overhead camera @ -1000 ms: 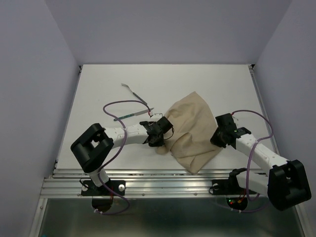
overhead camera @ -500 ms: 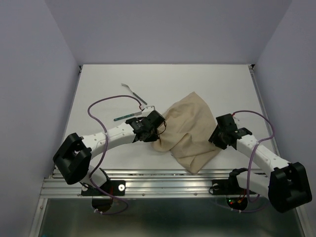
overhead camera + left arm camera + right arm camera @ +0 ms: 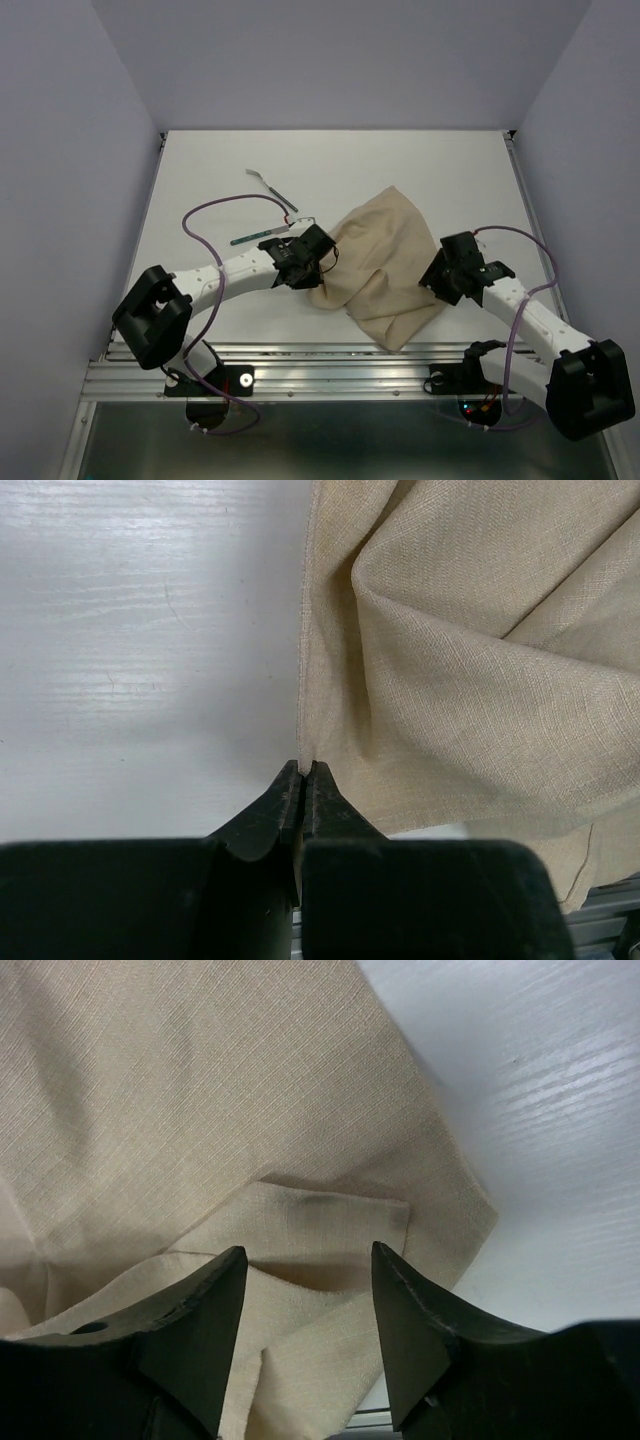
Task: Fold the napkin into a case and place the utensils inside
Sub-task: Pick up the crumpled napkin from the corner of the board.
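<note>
We see the napkin [image 3: 385,262] lying crumpled (not yet a case) on the white table [image 3: 200,180], between the two arms. The left gripper [image 3: 303,770] has its fingers pressed together, pinching the cloth's left hem at their very tips. The right gripper [image 3: 305,1260] stands spread above the napkin's right corner, where a small flap is folded over. The utensils [image 3: 272,190] lie on the table beyond the left gripper, apart from the cloth.

Napkin [image 3: 455,695]: matt woven beige cloth. Table [image 3: 130,650]: smooth white, faint wood grain, slight sheen.
</note>
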Controlling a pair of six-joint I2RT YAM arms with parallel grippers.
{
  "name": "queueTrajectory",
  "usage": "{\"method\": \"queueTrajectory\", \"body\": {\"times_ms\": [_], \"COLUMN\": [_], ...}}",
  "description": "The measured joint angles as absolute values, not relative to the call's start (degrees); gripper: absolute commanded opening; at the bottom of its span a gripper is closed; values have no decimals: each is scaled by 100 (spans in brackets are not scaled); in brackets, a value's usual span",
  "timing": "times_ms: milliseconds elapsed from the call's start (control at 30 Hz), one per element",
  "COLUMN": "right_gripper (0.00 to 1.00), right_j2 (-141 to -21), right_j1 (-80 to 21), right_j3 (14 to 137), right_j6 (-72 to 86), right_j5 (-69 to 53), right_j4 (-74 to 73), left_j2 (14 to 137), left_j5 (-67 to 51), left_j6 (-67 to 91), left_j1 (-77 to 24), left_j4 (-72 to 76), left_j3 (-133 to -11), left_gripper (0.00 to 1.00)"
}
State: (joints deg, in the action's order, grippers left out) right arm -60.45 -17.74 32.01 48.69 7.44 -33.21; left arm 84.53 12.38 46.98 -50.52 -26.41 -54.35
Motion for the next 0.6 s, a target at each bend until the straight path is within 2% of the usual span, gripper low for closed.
{"method": "queueTrajectory", "body": {"times_ms": [133,267,400,600], "right_gripper": [66,81,79,70], "right_j2": [-5804,-5721,-5699,-5701], "right_j1": [-1774,-1789,-1855,-1925], "right_j3": [3201,3166,3006,2915], "right_j6": [4982,5105,5210,5269], "right_j5": [639,508,408,270], "right_j4": [-3435,-3450,-3448,-3430], "left_j2": [8534,8573,8573,8576], "left_j5": [1232,1223,1223,1223], "left_j6": [4698,4696,4696,4696], "left_j1": [-5052,-5052,-5052,-5052], "left_j4": [-2641,-2641,-2641,-2641], "left_j3": [-5435,-5435,-5435,-5435], "left_gripper": [0,0,0,0]}}
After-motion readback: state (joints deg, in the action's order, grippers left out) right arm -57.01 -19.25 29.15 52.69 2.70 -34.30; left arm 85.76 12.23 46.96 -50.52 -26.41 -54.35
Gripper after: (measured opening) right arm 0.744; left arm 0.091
